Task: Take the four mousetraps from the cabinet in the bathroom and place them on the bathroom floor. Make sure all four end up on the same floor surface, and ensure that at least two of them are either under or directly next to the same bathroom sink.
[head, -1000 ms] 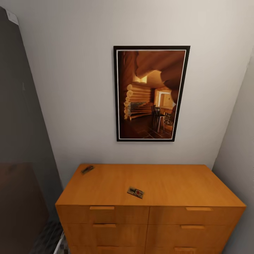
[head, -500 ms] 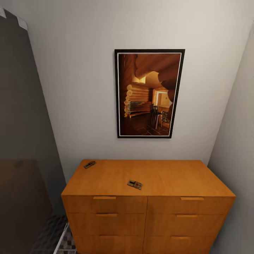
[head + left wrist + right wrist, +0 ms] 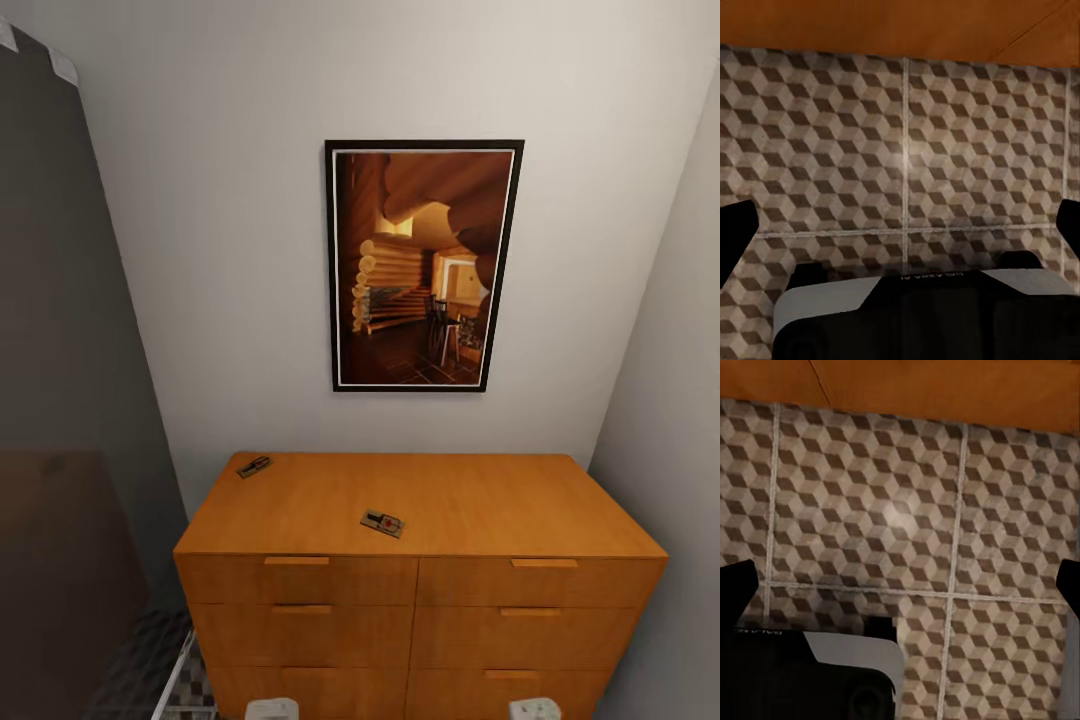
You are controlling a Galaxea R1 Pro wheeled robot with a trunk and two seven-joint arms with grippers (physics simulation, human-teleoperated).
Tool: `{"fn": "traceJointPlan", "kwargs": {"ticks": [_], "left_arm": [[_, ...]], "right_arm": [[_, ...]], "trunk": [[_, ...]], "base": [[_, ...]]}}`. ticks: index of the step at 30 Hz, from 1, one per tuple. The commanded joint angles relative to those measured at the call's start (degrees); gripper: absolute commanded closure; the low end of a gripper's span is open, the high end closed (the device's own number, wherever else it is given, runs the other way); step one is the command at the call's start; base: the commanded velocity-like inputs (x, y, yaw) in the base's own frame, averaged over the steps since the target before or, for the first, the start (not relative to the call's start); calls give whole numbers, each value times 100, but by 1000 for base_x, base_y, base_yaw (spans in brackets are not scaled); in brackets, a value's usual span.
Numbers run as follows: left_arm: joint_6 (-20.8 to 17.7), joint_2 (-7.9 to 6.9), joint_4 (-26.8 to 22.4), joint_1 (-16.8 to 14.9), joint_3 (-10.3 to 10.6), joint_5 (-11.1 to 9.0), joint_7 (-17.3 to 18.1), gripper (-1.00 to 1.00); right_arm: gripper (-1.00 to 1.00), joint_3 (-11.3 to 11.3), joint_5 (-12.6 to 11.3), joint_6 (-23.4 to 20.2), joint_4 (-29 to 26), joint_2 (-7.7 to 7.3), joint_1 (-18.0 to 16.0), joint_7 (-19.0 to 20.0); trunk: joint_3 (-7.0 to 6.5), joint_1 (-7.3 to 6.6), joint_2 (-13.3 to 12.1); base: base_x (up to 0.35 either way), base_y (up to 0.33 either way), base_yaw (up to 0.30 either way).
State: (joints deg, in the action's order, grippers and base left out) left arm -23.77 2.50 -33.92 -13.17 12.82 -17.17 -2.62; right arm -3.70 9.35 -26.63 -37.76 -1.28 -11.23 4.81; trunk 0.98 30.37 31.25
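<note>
— Mousetraps are sitting where, exactly?

— Two are lying on top of the cabinet (image 3: 420, 520) in the head view. One mousetrap (image 3: 383, 522) is resting flat near the front edge, about mid-width, with a red spot on its board. The other mousetrap (image 3: 254, 466) is lying at the back left corner, close to the wall, well apart from the first.

— What is hanging above them?

— A framed picture (image 3: 424, 265) with a black frame is hanging on the pale wall over the cabinet, showing a log-built interior. A dark grey panel (image 3: 60, 330) is standing at the left side.

— And the floor?

— The bathroom floor (image 3: 900, 150) is showing its cube-patterned tiles and pale grout lines in the left wrist view, with the orange-brown cabinet base running along one edge. The right wrist view is looking at the same pattern.

— How are the grippers standing?

— The left gripper (image 3: 900, 232) is pointing at the tiles with its dark fingertips (image 3: 735, 229) spread to the two sides of the picture, nothing between them. The right gripper (image 3: 900, 589) is doing the same, its fingertips (image 3: 736, 585) parted wide over bare tile.

— Anything of the arms in the head view?

— Two pale grey arm tips (image 3: 272, 709) are peeking in at the lower edge, in front of the drawer fronts.
</note>
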Motion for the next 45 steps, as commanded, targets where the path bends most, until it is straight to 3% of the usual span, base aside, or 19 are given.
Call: {"fn": "traceJointPlan", "kwargs": {"ticks": [1,5,6,11,12,23,24,29,33,37,41,44,45], "left_arm": [[-133,-22,-201,-1,21,-43,-28,-100],[-621,-118,-1061,-1,25,-34,-28,-100],[-910,-148,-1508,-1,26,-27,-28,-100],[-1472,-172,-2324,-1,27,24,-28,-100],[-1831,-176,-2852,-1,27,77,-28,-100],[-2815,-176,-4278,-1,27,132,-28,-100],[-3024,-173,-4642,-1,29,134,-28,-100],[-3342,-170,-5231,-1,50,135,-28,-100],[-3409,-137,-5372,-4,54,139,-30,-100],[-3428,42,-5444,-14,75,143,-37,-100],[-3413,102,-5454,-66,79,144,-37,-100],[-3398,150,-5458,-433,73,144,-37,-100],[-3411,159,-5455,-793,67,144,-36,-100]], "right_arm": [[-100,-28,56,-162,-176,4,1,52],[-100,-37,56,-651,-846,6,5,54],[-100,-40,57,-878,-1192,5,2,54],[-100,-42,61,-1314,-1929,4,-7,55],[-100,-42,65,-1661,-2546,9,-9,55],[-100,-43,52,-3085,-4343,15,-10,55],[-100,-48,40,-3337,-4667,10,-11,55],[-100,-78,26,-3337,-4981,19,-11,55],[-100,-90,26,-3337,-5136,16,3,55],[-100,-94,28,-3337,-5202,21,-35,52],[-100,-95,27,-3337,-5211,25,-212,51],[-100,-95,28,-3337,-5210,28,-539,49],[-100,-95,30,-3337,-5207,49,-845,37]], "trunk": [[12,3,9],[12,3,9],[12,3,9],[12,3,9],[12,3,9],[12,3,9],[12,3,9],[12,3,9],[12,3,9],[12,3,9],[12,3,9],[12,3,9],[12,3,9]], "base": [[0,0,0],[0,0,0],[0,0,0],[0,0,0],[0,0,0],[0,0,0],[0,0,0],[0,0,0],[0,0,0],[0,0,0],[0,0,0],[0,0,0],[0,0,0]]}}
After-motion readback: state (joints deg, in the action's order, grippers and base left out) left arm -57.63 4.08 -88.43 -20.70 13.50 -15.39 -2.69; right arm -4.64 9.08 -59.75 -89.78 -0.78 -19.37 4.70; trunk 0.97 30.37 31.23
